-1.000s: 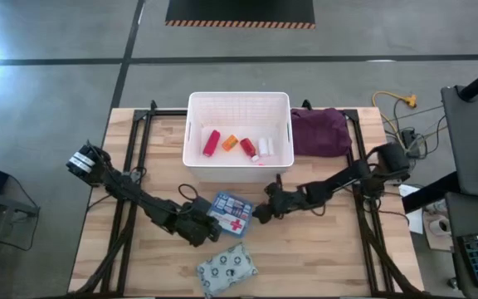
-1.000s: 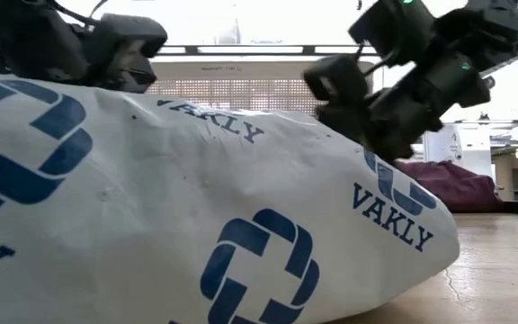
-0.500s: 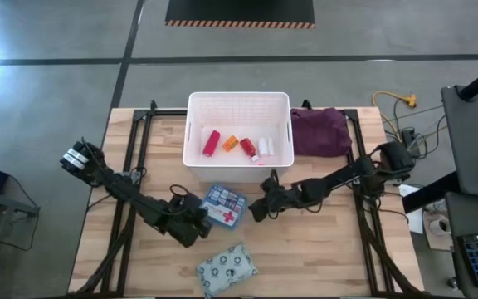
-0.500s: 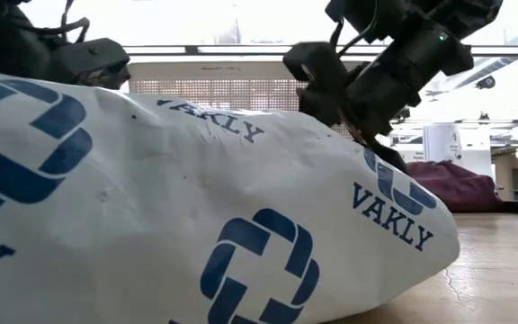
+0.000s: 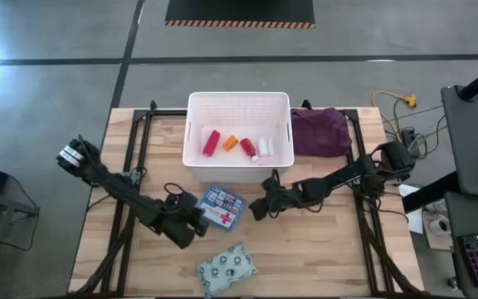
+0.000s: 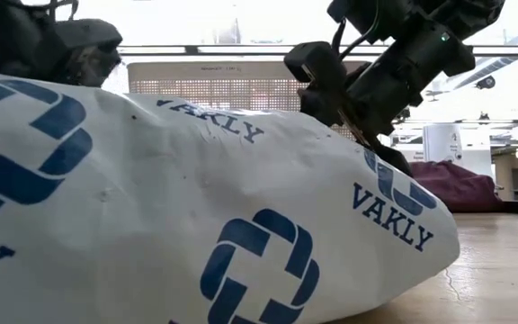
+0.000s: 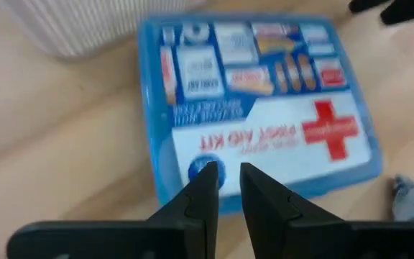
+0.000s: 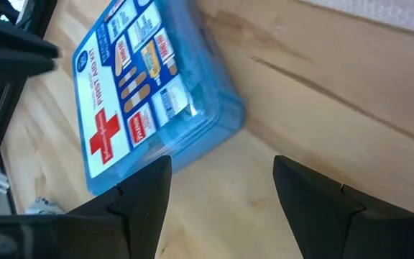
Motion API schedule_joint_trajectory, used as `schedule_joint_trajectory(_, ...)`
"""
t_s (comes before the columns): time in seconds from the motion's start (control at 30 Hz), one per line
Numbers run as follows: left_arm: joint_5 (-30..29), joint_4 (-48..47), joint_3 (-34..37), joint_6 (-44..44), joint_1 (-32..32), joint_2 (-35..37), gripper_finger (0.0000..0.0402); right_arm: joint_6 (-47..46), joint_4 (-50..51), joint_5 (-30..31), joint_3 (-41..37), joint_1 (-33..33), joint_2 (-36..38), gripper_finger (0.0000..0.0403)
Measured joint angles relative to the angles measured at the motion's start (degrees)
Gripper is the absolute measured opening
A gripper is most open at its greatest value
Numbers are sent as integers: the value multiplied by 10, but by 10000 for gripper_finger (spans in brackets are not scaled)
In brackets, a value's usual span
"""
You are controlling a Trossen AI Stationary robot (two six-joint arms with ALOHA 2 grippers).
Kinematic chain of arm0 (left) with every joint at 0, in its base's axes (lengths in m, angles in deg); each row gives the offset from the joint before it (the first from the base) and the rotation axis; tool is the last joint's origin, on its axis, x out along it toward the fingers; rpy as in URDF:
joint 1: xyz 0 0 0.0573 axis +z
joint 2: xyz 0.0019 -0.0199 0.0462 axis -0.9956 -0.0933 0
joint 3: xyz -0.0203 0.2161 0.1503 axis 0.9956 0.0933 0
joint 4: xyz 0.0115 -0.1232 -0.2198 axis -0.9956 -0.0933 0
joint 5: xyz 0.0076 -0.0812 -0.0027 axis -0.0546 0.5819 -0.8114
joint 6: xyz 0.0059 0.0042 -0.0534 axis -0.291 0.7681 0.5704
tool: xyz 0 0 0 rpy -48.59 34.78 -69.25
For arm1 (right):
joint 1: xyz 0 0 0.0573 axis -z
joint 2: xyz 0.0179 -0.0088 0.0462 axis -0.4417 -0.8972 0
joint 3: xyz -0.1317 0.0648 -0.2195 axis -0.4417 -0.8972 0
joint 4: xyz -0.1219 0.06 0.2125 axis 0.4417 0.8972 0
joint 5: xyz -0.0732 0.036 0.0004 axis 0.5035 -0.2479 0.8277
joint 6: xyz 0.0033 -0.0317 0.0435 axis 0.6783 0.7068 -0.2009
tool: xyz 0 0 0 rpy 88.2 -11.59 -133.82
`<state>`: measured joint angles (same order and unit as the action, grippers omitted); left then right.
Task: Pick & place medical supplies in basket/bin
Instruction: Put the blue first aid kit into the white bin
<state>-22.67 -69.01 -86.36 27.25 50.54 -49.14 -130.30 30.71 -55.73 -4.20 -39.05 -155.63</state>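
The blue-white first-aid box (image 5: 222, 206) lies flat on the table, just near of the white basket (image 5: 239, 96). Red tubes (image 5: 212, 142), an orange vial (image 5: 230, 143) and white bottles (image 5: 264, 147) lie inside the basket. My left gripper (image 5: 196, 219) is low at the box's left-near edge, fingers almost together (image 7: 227, 180). My right gripper (image 5: 258, 208) stands open just right of the box, whose corner (image 8: 225, 119) lies ahead of its fingers (image 8: 142, 191) and apart from them. The grey patterned pouch (image 5: 226, 267) lies near the table's near edge and fills the low view (image 6: 196, 207). My left gripper's shut fingertips (image 7: 207, 180) come in low from the table's left and stand over the first-aid box's left-near edge (image 7: 192, 205). I cannot tell whether they touch it. The box lies flat on the table.
A purple cloth bundle (image 5: 320, 133) lies right of the basket at the far right. Black frame rails (image 5: 131, 166) run along both table sides. Bare wood shows right of the pouch (image 5: 322, 249) and on the near left.
My left gripper has drawn back toward the table's left edge. The first-aid box has slid a little toward the left and the far edge, nearer the basket. My right gripper has risen slightly and has stayed open.
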Motion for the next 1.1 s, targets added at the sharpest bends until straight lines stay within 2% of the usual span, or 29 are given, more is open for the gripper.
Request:
schedule_joint_trajectory(0.17, -68, -120, -53, 9, -4, 15, 42, 1, 0, 7, -1, 0, 0, 235)
schedule_joint_trajectory(0.27, -37, -156, -26, 64, 5, 8, 42, 2, 0, 6, -1, 0, 0, 235)
schedule_joint_trajectory(0.37, -4, -113, 19, 119, 4, 8, 42, 4, -15, 6, -1, -4, 0, 235)
schedule_joint_trajectory(0.53, -21, -59, 75, 200, 4, 25, 42, 30, -53, 4, 9, -13, -1, 235)
schedule_joint_trajectory(0.63, -26, 29, 127, 229, 4, 45, 42, 47, -52, 2, 22, -16, -1, 225)
schedule_joint_trajectory(0.73, -40, 173, 190, 230, 4, 69, 41, 48, -51, -3, 34, -15, -10, 200)
schedule_joint_trajectory(0.83, -61, 271, 247, 237, 4, 85, 37, 46, -51, -13, 48, -15, -30, 156)
schedule_joint_trajectory(0.93, -70, 291, 281, 261, 4, 100, 34, 39, -50, -40, 68, -14, -56, 105)
schedule_joint_trajectory(1.1, -65, 309, 303, 269, 5, 108, 33, 47, -46, -43, 116, -14, -84, 35)
